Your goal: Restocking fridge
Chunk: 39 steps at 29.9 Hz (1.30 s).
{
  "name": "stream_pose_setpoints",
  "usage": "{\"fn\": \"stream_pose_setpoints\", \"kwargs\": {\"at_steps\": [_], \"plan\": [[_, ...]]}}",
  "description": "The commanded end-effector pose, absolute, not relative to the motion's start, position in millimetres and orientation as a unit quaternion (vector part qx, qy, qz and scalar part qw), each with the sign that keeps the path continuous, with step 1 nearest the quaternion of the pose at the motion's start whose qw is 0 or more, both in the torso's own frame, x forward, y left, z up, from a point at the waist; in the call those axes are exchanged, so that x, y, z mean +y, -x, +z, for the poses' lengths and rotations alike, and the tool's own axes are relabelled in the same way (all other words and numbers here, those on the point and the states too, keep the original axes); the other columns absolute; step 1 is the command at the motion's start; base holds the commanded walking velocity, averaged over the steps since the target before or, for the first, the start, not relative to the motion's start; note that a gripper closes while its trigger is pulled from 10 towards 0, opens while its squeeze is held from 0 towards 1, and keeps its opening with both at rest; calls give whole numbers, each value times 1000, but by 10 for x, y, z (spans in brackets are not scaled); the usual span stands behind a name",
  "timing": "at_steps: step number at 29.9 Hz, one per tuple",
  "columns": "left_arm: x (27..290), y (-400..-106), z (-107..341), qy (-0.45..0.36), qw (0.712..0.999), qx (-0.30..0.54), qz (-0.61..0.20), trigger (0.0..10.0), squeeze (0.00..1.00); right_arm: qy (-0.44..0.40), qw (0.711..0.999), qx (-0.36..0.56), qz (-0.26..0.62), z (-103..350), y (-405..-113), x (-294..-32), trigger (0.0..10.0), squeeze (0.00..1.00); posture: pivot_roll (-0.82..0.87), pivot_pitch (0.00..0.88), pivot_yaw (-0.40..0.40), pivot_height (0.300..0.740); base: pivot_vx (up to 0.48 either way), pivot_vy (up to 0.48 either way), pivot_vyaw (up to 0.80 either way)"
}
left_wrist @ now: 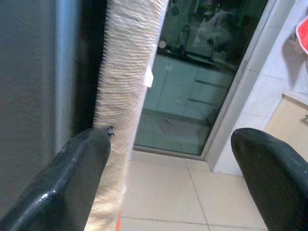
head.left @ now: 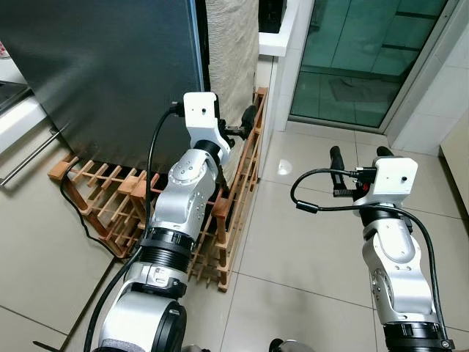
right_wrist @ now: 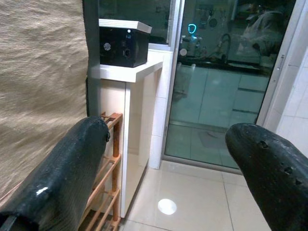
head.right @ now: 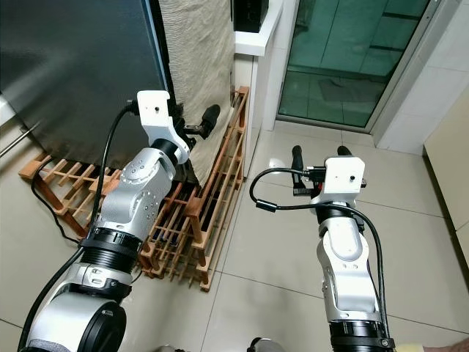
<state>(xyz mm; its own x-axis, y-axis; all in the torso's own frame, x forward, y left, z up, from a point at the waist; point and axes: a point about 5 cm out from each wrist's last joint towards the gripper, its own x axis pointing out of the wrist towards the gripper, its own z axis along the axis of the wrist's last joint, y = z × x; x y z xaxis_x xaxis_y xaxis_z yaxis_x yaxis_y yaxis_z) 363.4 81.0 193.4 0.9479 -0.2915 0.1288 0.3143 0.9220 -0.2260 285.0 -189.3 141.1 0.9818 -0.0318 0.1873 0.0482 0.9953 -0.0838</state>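
Left eye view: you face the dark grey fridge (head.left: 102,81), its door shut, raised off a pale tiled floor (head.left: 308,242). A beige woven cloth (head.left: 231,55) hangs along the fridge's right side, and a low wooden slatted rack (head.left: 220,235) stands on the floor beneath the fridge. Beyond, a white counter (right_wrist: 132,72) carries a small black box (right_wrist: 122,45), next to a glass sliding door (head.left: 359,59). Your left gripper (head.left: 242,125) is raised near the fridge's right edge, just beside the cloth; in the left wrist view its fingers (left_wrist: 82,168) are spread apart and hold nothing. Your right gripper (head.left: 359,155) hovers over open floor, well apart from the fridge, fingers likewise spread and empty. No groceries to stock can be seen. This looks like the opening step: you likely need to bring the left gripper to the door's edge and pull it open.
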Motion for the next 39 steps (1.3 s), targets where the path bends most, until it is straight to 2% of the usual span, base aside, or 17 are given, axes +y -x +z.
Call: {"fn": "stream_pose_setpoints", "kwargs": {"at_steps": [1,10,25,30,39], "plan": [[940,-3621,1968,127,981,-54,-138,10000,0,47,993,-106,-25,1458,-2832,-1935,10000,0,-141,0,53,740,0,0,0],[971,-3486,1860,127,981,-41,-139,10000,0,40,993,-112,-6,1471,-2796,-1919,10000,0,-133,0,46,740,0,0,0],[779,-3437,1933,152,972,-45,-173,10000,0,29,993,-110,28,1486,-2790,-1861,10000,0,-140,4,44,740,0,0,0],[688,-3578,1927,122,977,-47,-170,10000,0,28,993,-109,46,1487,-2785,-1816,10000,0,-145,6,47,740,0,0,0],[636,-3693,2032,131,975,-57,-168,10000,0,30,992,-110,63,1499,-2758,-1792,10000,0,-153,11,50,740,0,0,0]]}}
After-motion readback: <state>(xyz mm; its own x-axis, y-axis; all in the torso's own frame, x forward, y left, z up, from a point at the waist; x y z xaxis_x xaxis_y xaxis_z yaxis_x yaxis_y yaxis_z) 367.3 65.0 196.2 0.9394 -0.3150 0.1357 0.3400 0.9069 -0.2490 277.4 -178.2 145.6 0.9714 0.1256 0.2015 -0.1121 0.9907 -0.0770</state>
